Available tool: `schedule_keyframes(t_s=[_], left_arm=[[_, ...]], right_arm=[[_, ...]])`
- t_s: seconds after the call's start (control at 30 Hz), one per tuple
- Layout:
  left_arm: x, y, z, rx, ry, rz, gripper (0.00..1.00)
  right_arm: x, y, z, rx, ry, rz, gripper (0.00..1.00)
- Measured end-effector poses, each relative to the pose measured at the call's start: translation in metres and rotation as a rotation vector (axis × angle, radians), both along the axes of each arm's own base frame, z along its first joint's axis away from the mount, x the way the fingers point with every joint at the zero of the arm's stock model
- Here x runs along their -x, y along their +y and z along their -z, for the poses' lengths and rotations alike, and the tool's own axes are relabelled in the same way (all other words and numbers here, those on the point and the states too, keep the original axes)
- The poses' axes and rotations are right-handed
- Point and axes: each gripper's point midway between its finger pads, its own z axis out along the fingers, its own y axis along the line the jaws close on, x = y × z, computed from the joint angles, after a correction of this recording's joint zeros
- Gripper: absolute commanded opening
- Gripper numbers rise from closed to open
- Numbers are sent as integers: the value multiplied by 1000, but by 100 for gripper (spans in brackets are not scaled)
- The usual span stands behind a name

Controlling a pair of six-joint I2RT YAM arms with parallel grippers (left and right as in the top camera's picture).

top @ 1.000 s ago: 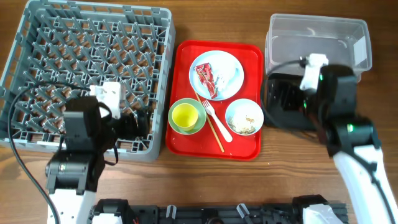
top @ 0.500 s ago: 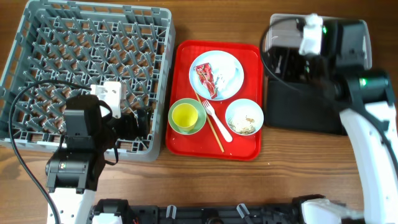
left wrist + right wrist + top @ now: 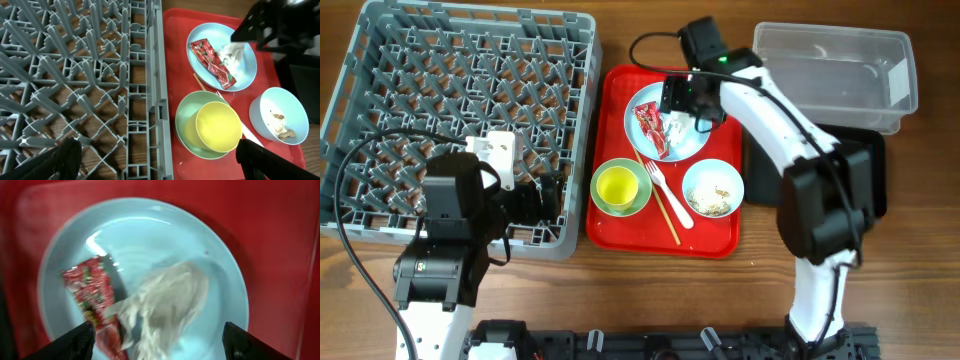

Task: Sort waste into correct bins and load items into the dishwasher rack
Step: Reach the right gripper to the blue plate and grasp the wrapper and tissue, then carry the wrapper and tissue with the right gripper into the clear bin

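A red-and-white wrapper (image 3: 651, 128) (image 3: 87, 292) and a crumpled white tissue (image 3: 165, 305) lie on the pale blue plate (image 3: 688, 148) (image 3: 150, 235). My right gripper (image 3: 685, 103) (image 3: 160, 345) is open just above the plate, its fingers either side of the tissue. A pale blue bowl (image 3: 713, 188) holds beige crumbs. A yellow-green cup (image 3: 617, 185) (image 3: 218, 126) sits in a green bowl (image 3: 187, 125). A white fork (image 3: 670, 195) and chopsticks (image 3: 660, 205) lie between them. My left gripper (image 3: 545, 193) (image 3: 165, 162) is open over the right edge of the grey rack (image 3: 450, 90) (image 3: 75, 75).
The dishes stand on a red tray (image 3: 620, 232). A clear tub (image 3: 830, 70) stands at the back right, with a black tray (image 3: 865, 180) in front of it. My right arm reaches across the black tray.
My right arm has swung left from over the tub and black tray to above the plate. The left arm has not moved.
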Motion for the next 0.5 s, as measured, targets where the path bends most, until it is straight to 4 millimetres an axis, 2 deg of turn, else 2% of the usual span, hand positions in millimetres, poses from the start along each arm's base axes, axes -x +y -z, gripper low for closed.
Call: schedule_keyframes(t_s=[0.03,0.13,0.2,0.23,0.27,0.37,0.4,0.47,0.5], left_arm=[[0,0,0,0,0,0,100],[0,0,0,0,0,0,100],[0,0,0,0,0,0,100],[0,0,0,0,0,0,100],[0,0,0,0,1,0,100],[0,0,0,2,2,-1,100],[0,0,0,2,2,-1,100],[0,0,0,1,3,-2,100],[1,0,1,2,4,-1,100]], right_arm=[[0,-1,9,3,17,24,72],[2,-3,29,9,61,81,42],[5,-4,42,13,91,119,18],[6,-4,44,15,96,125,14],[6,-5,44,14,98,133,4],[9,-7,43,22,110,130,4],[11,-11,37,26,112,130,4],[5,-20,15,19,69,135,5],[-1,-29,-8,13,20,144,6]])
